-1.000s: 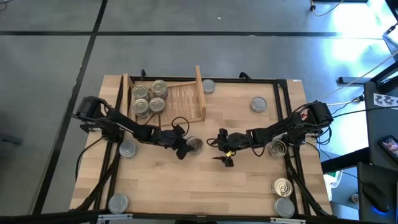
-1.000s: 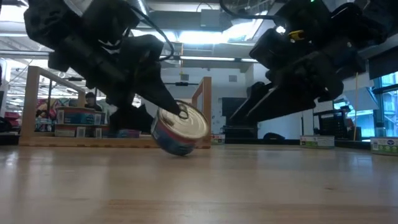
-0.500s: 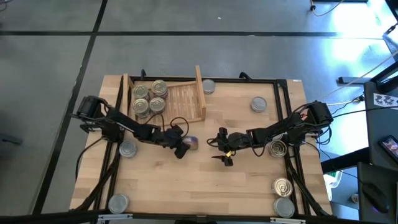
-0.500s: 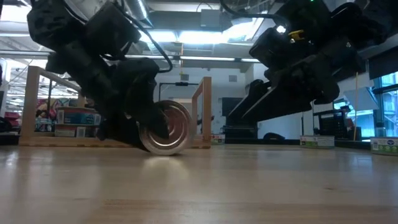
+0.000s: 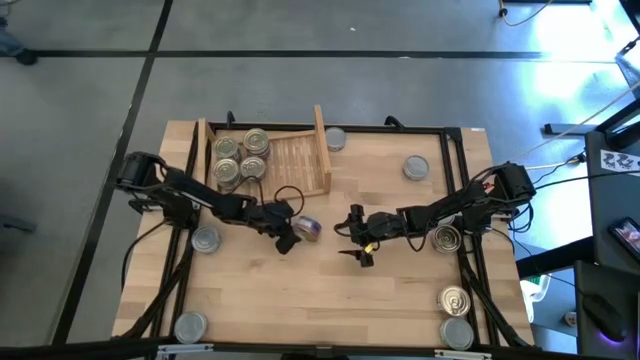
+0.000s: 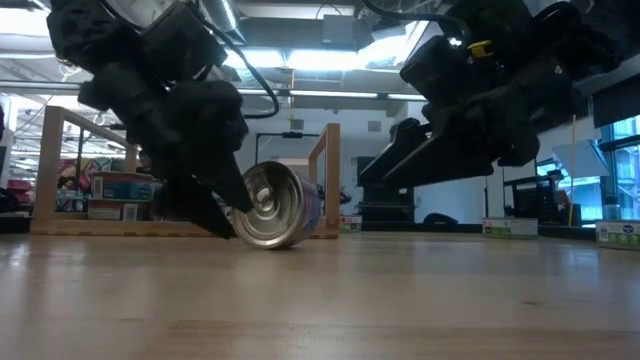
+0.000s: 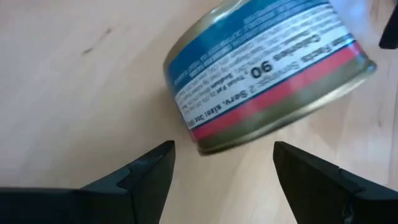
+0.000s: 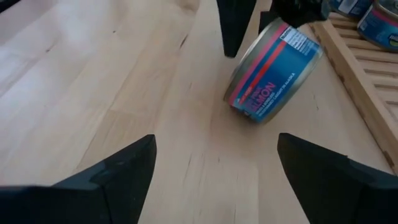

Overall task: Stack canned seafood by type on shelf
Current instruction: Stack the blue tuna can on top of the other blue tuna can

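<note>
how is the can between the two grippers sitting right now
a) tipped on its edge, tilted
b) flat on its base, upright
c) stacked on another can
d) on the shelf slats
a: the can leans on its rim on the table, flat end facing sideways, beside the left gripper.

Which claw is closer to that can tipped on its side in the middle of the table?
The left claw: it is right beside the tipped can, open, with the can just beyond its fingertips. The right claw hangs open, farther off.
</note>
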Action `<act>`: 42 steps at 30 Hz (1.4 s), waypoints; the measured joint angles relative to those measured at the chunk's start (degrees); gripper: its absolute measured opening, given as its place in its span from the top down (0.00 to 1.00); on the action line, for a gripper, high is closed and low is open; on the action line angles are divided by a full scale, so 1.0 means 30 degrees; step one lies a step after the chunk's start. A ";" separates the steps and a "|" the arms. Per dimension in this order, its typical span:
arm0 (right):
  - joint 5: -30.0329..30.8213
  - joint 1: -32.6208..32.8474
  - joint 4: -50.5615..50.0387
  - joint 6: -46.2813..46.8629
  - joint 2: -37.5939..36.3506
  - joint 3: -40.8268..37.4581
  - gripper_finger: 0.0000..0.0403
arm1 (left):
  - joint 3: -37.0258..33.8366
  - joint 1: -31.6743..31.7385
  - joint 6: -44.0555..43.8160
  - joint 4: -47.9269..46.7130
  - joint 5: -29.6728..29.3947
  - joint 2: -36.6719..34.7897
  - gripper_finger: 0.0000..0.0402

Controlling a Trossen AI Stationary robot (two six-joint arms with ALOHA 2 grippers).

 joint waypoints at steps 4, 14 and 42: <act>0.0022 0.0000 -0.0015 -0.0107 0.0000 0.0000 0.17 | 0.0000 -0.0003 0.0108 -0.1367 -0.0244 -0.1159 0.33; 0.0395 0.0000 0.0110 -0.0218 0.0007 0.0000 0.17 | 0.0000 -0.0404 0.1894 -0.2913 -0.2450 -0.2855 0.33; 0.2378 -0.0007 0.2111 0.3041 0.0191 0.0000 0.17 | 0.0000 -0.1107 0.5420 -0.1562 -0.5316 -0.2685 0.33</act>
